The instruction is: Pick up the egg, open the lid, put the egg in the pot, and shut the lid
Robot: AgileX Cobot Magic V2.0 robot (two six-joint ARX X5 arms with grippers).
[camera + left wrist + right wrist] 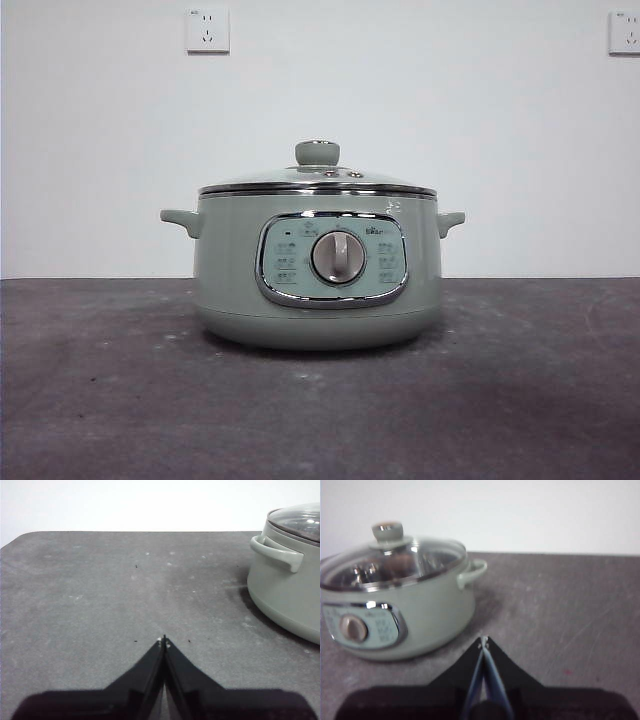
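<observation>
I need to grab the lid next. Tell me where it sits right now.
The lid sits closed on the pot at the table's centre in the front view, knob up; both grippers wait apart from it, shut.

A smooth, glossy finish is shown by the pot [230, 280]; the lid [420, 560] is clear glass, chrome-rimmed; the table [520, 400] is matt and rough.

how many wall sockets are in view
2: one wall socket sits high on the wall, left of the pot; the second socket is cut by the picture's right edge. Neither wrist view shows any.
</observation>
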